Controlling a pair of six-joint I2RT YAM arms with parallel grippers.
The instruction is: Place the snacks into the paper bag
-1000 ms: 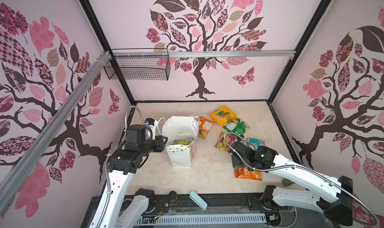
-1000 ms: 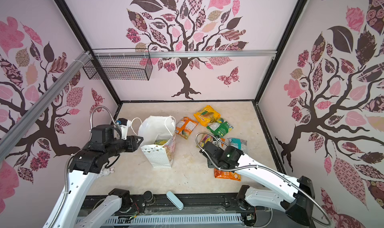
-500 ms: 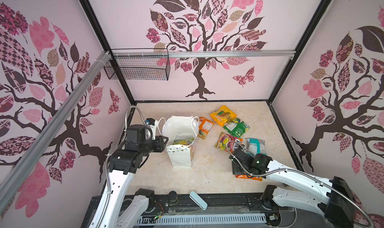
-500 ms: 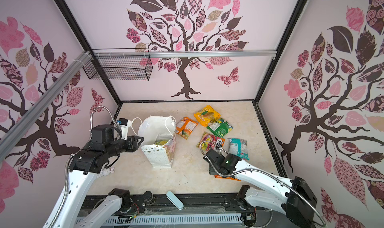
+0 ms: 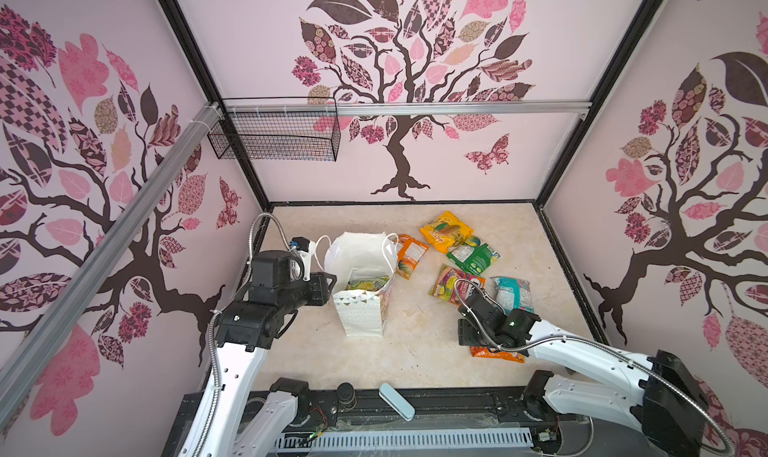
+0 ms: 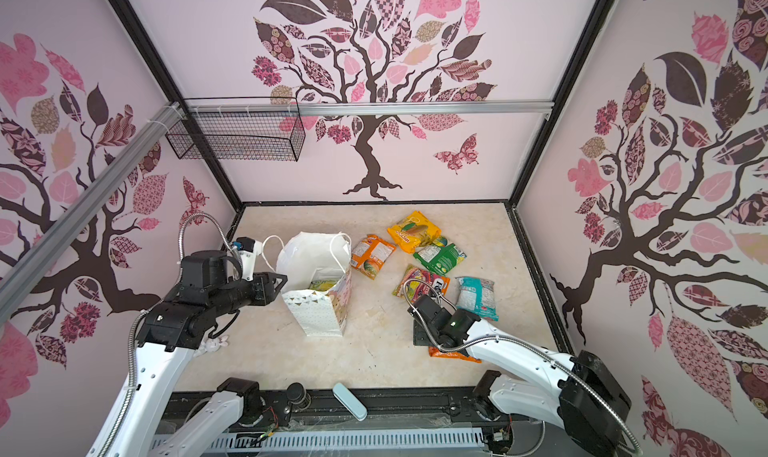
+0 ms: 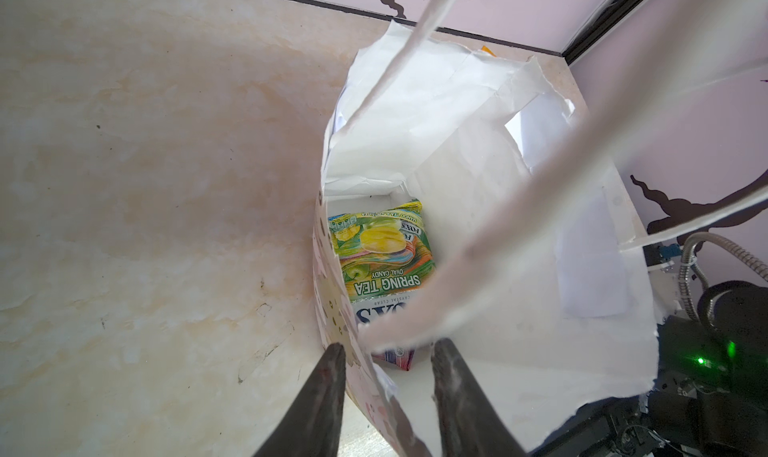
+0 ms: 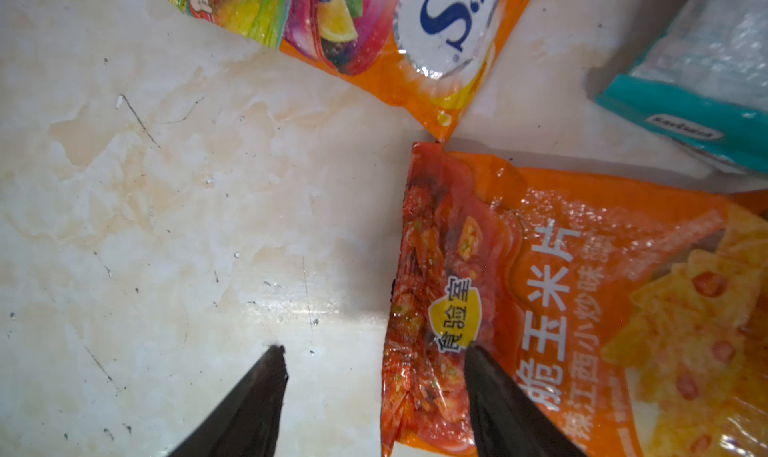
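The white paper bag (image 5: 359, 309) (image 6: 316, 313) stands open left of centre, with a green FOX'S packet (image 7: 382, 259) lying inside. My left gripper (image 7: 388, 351) (image 5: 331, 282) is open and straddles the bag's near wall (image 7: 332, 301), one finger inside and one outside. My right gripper (image 8: 374, 351) is open and low over the edge of an orange chip packet (image 8: 582, 288) (image 5: 496, 354), one finger above it and one above bare table. A multicolour FOX'S packet (image 8: 374, 31) (image 5: 451, 278) and a teal packet (image 8: 706, 80) (image 5: 513, 290) lie just beyond.
Green (image 5: 473, 255), yellow (image 5: 446, 230) and orange (image 5: 411, 255) packets lie at the back, right of the bag. A black wire basket (image 5: 276, 137) hangs on the back rail. A pale blue case (image 5: 397, 394) and a black-lidded jar (image 5: 345, 392) sit on the front ledge.
My right gripper has drawn back toward the front and come down over the orange packet, uncovering the multicolour and teal packets. The left arm and the bag have not moved.
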